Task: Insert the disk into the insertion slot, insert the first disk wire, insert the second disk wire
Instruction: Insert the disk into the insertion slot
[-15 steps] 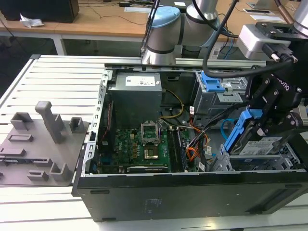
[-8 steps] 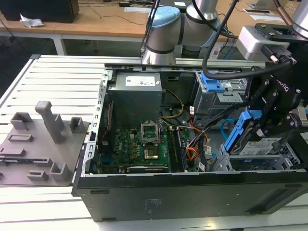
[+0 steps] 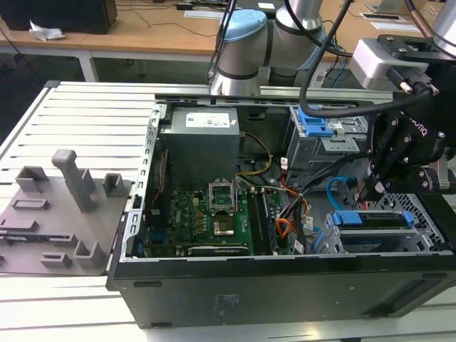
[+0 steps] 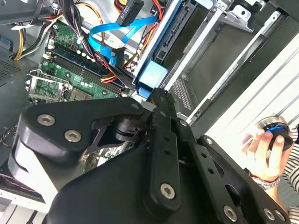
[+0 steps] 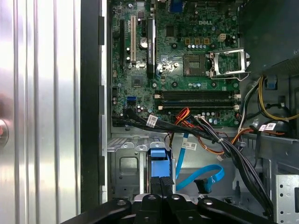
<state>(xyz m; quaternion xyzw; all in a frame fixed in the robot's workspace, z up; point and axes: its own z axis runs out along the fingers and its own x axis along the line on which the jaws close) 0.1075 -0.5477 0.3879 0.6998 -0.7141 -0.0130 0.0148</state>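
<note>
Gripper [image 3: 369,187] hung low over the open case [image 3: 285,292] at the exterior view's right. In both wrist views its claw looked mostly closed, the tips a little apart with nothing seen between them. They stood right at the blue end of the disk [image 5: 158,157]; whether they touched it could not be told. The disk [image 3: 370,219] lay in the slot [image 3: 422,208], its blue frame level with the perforated cage. The blue wire [image 3: 335,187] curled in a loose loop just beside the disk, between it and the motherboard [image 3: 206,214], apart from the gripper. In the second wrist view the loop [image 4: 112,32] lay over red and black cables. Outside the case, a person's hand [image 4: 261,151] gripped a round black knob.
</note>
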